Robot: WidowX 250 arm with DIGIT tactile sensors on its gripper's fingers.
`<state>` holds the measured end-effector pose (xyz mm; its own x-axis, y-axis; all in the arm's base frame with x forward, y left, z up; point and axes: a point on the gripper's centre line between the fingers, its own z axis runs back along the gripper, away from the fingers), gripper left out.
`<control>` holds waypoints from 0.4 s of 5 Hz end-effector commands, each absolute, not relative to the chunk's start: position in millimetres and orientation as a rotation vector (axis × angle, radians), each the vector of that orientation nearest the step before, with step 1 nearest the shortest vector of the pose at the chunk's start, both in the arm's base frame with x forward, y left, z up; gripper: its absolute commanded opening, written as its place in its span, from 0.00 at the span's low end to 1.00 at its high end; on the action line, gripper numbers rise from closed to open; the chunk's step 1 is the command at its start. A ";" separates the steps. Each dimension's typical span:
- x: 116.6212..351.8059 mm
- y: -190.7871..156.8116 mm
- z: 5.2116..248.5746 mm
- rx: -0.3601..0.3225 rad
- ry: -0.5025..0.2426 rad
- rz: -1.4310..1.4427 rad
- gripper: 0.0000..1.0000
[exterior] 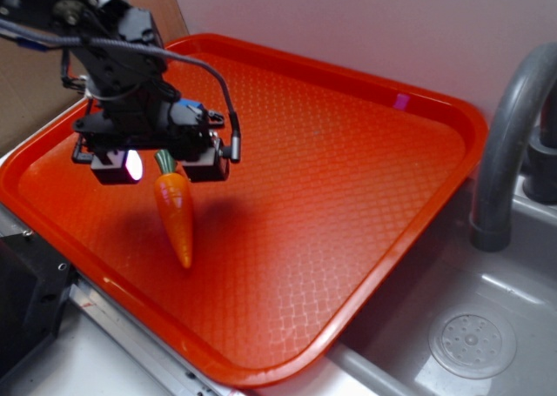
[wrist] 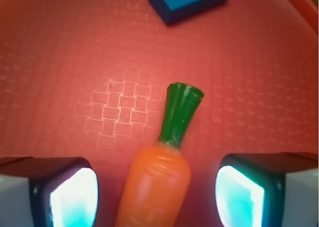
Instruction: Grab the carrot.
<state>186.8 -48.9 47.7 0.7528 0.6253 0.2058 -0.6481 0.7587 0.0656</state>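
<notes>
The carrot (exterior: 174,211) lies on the red tray (exterior: 348,152), near its left front edge, green top between the two fingers of the gripper (exterior: 161,164). The fingers stand apart, not touching it. A blue block (wrist: 189,0) lies farther on. No writing can be read.

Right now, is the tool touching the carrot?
Apart. The wrist view shows red tray on both sides of the carrot, between it and each open finger of the tool.
</notes>
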 end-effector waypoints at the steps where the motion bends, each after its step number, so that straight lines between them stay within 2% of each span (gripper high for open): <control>1: 187.9 -50.1 29.6 0.122 -0.173 0.672 1.00; 2: 187.5 -51.1 20.9 0.117 -0.163 0.668 1.00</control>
<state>189.2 -56.2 22.8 0.7702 0.6075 0.1945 -0.6254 0.7791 0.0430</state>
